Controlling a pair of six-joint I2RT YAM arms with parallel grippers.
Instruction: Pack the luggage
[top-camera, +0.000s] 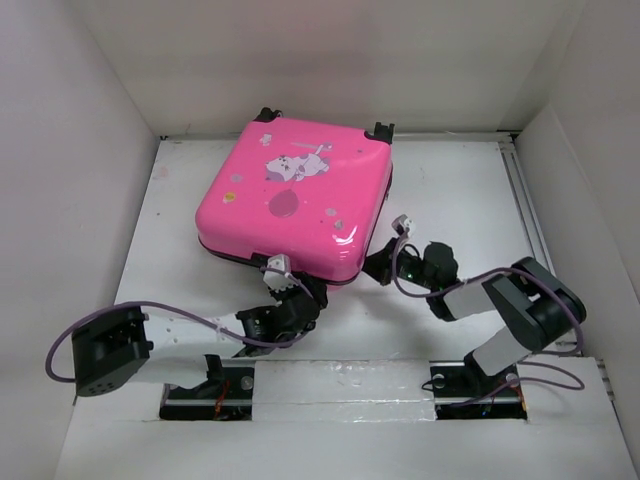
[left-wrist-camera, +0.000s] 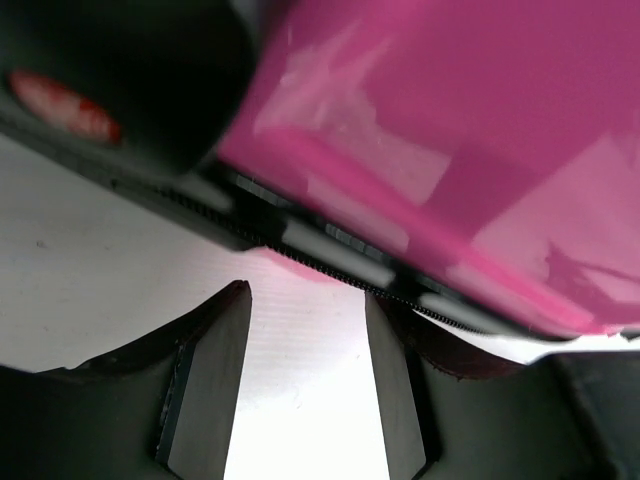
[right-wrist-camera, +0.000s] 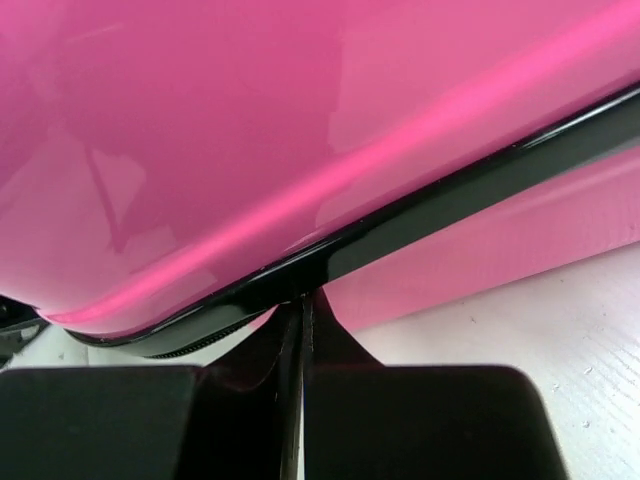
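The luggage (top-camera: 290, 200) is a glossy hot-pink hard-shell suitcase lying flat and closed on the white table, cartoon print up, black wheels (top-camera: 383, 130) at its far edge. My left gripper (top-camera: 275, 265) is open and empty at the suitcase's near edge. In the left wrist view my left gripper (left-wrist-camera: 305, 300) has its jaws wide apart just short of the black zipper seam (left-wrist-camera: 330, 250) of the luggage (left-wrist-camera: 450, 120). My right gripper (top-camera: 372, 268) is shut at the near right corner. In the right wrist view its tips (right-wrist-camera: 303, 300) touch the black seam (right-wrist-camera: 450, 200) of the luggage (right-wrist-camera: 250, 130).
White walls enclose the table on the left (top-camera: 70, 200), back and right. A metal rail (top-camera: 525, 210) runs along the right side. Purple cables (top-camera: 180, 312) loop off both arms near the front. The arm bases (top-camera: 210, 385) sit at the near edge.
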